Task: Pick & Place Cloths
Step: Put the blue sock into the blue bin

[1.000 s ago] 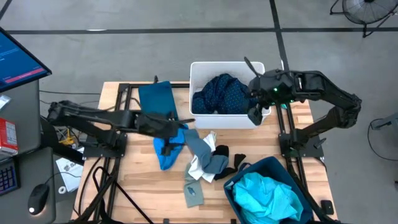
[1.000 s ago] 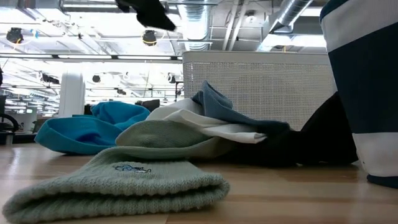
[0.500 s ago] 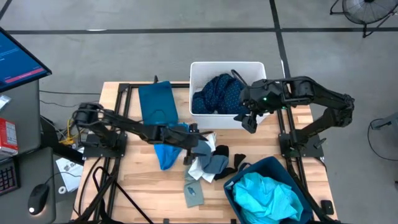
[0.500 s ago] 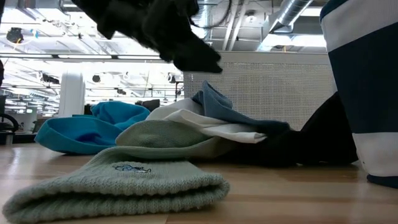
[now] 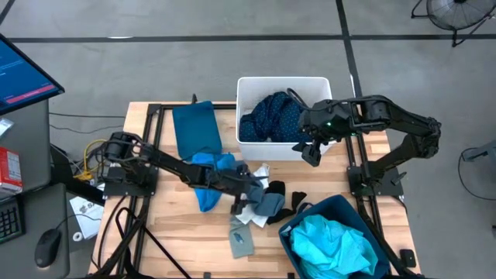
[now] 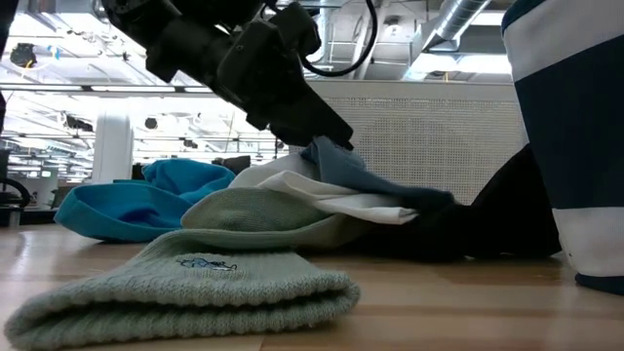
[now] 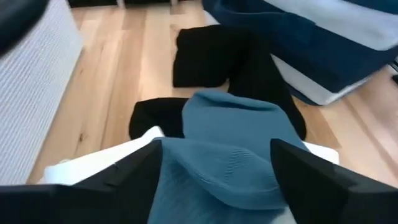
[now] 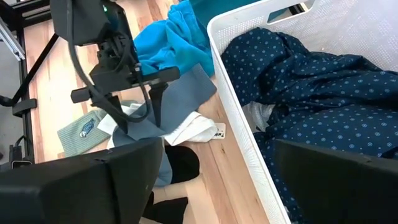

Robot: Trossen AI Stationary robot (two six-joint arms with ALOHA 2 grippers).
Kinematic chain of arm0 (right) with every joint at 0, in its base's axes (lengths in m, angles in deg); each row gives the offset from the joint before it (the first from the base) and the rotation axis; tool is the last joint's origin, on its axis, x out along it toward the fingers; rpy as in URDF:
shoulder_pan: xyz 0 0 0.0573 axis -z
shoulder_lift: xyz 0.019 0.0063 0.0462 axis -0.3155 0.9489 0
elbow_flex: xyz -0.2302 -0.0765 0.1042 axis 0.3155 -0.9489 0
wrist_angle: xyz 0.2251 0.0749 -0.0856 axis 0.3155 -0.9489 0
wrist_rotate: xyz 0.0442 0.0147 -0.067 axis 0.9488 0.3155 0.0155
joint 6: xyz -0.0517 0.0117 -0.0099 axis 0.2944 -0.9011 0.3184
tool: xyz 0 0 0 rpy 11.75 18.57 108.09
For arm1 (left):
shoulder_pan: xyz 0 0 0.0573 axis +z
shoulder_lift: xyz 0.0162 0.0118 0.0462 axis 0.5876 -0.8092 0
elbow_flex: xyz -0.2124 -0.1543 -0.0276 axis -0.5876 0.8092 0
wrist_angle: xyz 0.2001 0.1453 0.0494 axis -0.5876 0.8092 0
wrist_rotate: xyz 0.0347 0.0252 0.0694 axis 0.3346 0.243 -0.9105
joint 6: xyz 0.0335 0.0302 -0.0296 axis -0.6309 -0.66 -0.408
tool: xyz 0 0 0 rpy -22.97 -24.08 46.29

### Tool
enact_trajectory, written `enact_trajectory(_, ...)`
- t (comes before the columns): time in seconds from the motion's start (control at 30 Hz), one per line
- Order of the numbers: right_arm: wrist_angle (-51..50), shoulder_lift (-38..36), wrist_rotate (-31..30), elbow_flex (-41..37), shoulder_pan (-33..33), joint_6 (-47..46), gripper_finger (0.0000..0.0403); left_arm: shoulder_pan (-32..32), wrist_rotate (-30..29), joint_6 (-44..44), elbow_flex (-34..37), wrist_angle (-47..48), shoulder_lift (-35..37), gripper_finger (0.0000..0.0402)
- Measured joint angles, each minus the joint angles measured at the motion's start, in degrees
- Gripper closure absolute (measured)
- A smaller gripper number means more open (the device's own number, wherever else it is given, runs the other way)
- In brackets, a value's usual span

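Note:
A pile of cloths lies mid-table: a blue-grey cloth (image 5: pixel 263 201) (image 7: pixel 230 143), a white one (image 5: pixel 246 208), black pieces (image 5: pixel 277 188) (image 7: pixel 205 56), a bright blue one (image 5: pixel 208 190) and a grey-green knitted hat (image 5: pixel 242 242) (image 6: pixel 195 283). My left gripper (image 5: pixel 249 188) (image 7: pixel 214 146) is open, its fingers on either side of the blue-grey cloth's raised fold (image 6: pixel 327 156). My right gripper (image 5: pixel 310 153) (image 8: pixel 217 146) is open and holds nothing. It hovers by the near right corner of the white tub (image 5: pixel 283 79), where a navy dotted cloth (image 5: pixel 275 116) lies. My left gripper comes down at a slant from the table's left, with its open fingers (image 7: pixel 130 180) around the top fold of the blue-grey cloth (image 7: pixel 217 168). The cloth rests on the pile. I cannot tell whether the fingers touch it.
A teal and navy fabric bin (image 5: pixel 325 203) (image 6: pixel 575 127) at the near right corner holds a turquoise cloth (image 5: pixel 333 240). A flat teal fabric piece (image 5: pixel 194 128) lies left of the tub. Bare wood shows along the table's near left part.
My left gripper has moved toward the table's right and down, from over the bright blue cloth onto the pile's blue-grey cloth. My right gripper shifted slightly left and toward the near edge beside the tub, then held still. The cloths have not moved.

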Motion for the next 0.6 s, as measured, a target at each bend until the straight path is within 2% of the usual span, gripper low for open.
enact_trajectory(0.07,0.0,0.0,0.0,0.0,-0.1,0.0,0.0101,0.2,-0.1,0.3,0.0,0.2,0.0,0.0165)
enact_trajectory(0.37,0.1,0.0,0.0,0.0,-0.9,0.0,0.0101,0.5,1.5,0.3,0.0,1.1,-2.5,0.0376)
enact_trajectory(0.43,0.1,0.0,0.0,0.0,-1.1,0.0,0.0101,0.5,1.4,1.6,0.0,1.4,-2.5,0.0393)
enact_trajectory(0.6,0.2,0.0,0.1,0.0,-2.2,-0.2,0.0101,0.5,-1.5,2.0,-0.2,1.8,2.3,0.0401)
